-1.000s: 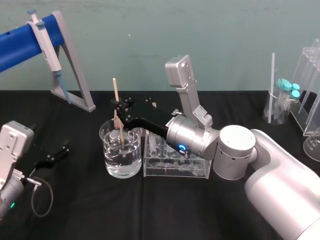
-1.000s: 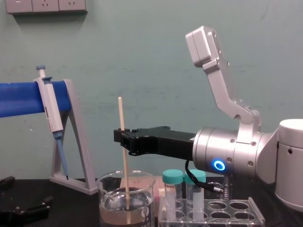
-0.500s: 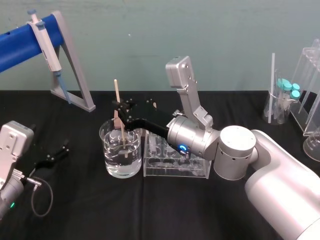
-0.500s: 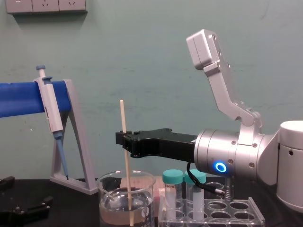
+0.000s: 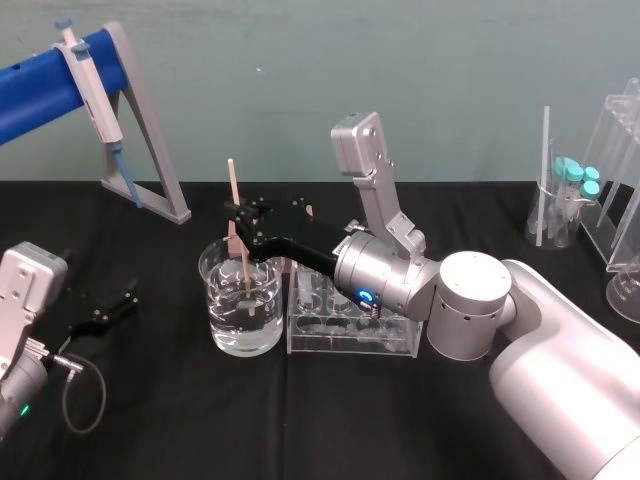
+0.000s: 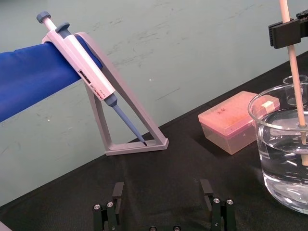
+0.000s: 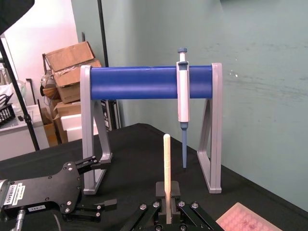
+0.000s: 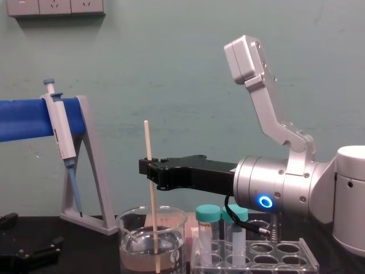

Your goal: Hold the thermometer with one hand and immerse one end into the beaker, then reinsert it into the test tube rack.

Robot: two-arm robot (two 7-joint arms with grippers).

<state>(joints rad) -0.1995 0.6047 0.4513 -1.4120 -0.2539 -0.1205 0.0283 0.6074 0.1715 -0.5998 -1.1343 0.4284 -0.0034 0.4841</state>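
Note:
The thermometer [image 5: 236,225] is a thin cream rod standing almost upright, its lower end in the water of the large glass beaker [image 5: 215,300]. My right gripper [image 5: 240,212] reaches in from the right above the beaker and is shut on the thermometer [image 8: 150,188] in its upper third. The right wrist view shows the rod [image 7: 166,168] rising from between the jaws. The clear test tube rack [image 5: 350,338] sits just right of the beaker [image 8: 171,240]. My left gripper [image 6: 163,202] rests low at the table's left, open and holding nothing.
A grey A-frame stand [image 5: 150,150] with a blue bar carries a pipette [image 5: 90,80] at back left. A pink box [image 6: 236,120] lies behind the beaker. Two teal-capped tubes [image 8: 207,228] stand in the rack. More glassware [image 5: 570,200] stands at far right.
The right gripper lowered the thermometer slightly into the beaker a second ago and has since held still. The left arm has not moved.

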